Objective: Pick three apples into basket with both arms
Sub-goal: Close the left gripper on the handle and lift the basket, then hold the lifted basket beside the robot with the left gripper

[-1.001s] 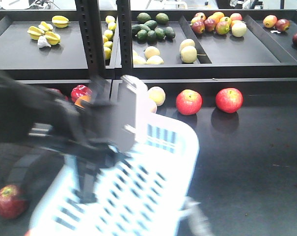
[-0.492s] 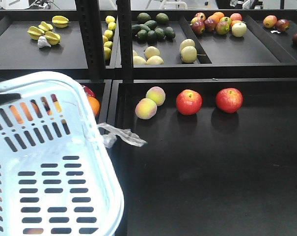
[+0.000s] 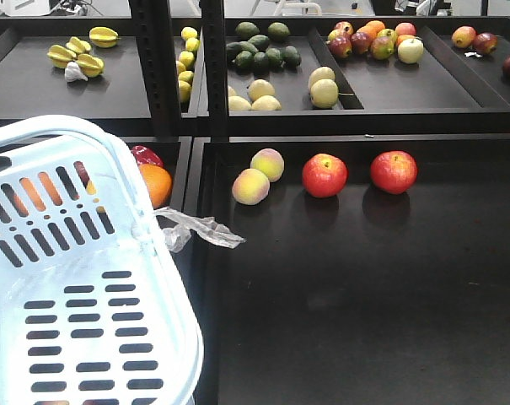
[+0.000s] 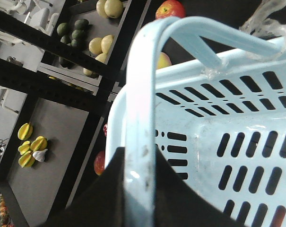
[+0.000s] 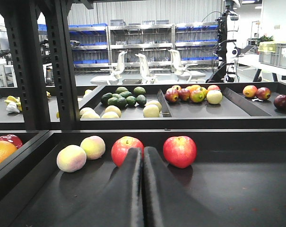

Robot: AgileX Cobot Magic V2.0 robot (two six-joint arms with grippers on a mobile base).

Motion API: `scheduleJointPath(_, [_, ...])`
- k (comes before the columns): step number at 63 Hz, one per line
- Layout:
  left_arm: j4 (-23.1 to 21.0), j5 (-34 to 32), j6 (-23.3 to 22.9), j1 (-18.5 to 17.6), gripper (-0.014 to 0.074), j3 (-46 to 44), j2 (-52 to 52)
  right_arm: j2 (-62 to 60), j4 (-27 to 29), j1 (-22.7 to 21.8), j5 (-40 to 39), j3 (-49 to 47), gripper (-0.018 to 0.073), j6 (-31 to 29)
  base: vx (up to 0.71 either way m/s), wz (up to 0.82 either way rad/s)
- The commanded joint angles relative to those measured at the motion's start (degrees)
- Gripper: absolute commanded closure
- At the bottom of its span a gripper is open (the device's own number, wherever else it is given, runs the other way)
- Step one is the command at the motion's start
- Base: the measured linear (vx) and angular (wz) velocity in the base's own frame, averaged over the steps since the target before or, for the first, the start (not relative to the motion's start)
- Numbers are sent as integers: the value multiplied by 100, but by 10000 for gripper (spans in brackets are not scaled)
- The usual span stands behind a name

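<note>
While left tool [image 4: 140,187] clamps the basket [image 3: 69,325], right tool [image 5: 143,158] is closed.

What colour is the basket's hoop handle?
White with a faint pale-blue cast. The basket handle shows best in the left wrist view.

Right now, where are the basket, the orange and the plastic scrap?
basket [image 3: 158,287]: front view, on its white side near the rim.
orange [image 3: 156,184]: front view, middle of the part showing behind the basket.
plastic scrap [image 3: 197,229]: front view, middle of the crumpled strip.

Right claw [image 5: 142,155] pressed closed (fingers [image 5: 127,189] flat together), left claw [image 4: 139,160] clamped across the basket handle [image 4: 136,85].
</note>
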Motion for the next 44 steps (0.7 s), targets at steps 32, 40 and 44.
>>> scheduleJointPath(32, [79,-440,-87,-16,603,-191,-80,-44,-17,3,-418,83,568,-43,0,0])
scheduleJointPath(40, [74,-440,-87,-16,603,-191,-80,-44,-17,3,-418,83,568,-43,0,0])
scheduleJointPath(44, [74,-440,-87,-16,603,-191,-80,-44,-17,3,-418,83,568,-43,0,0])
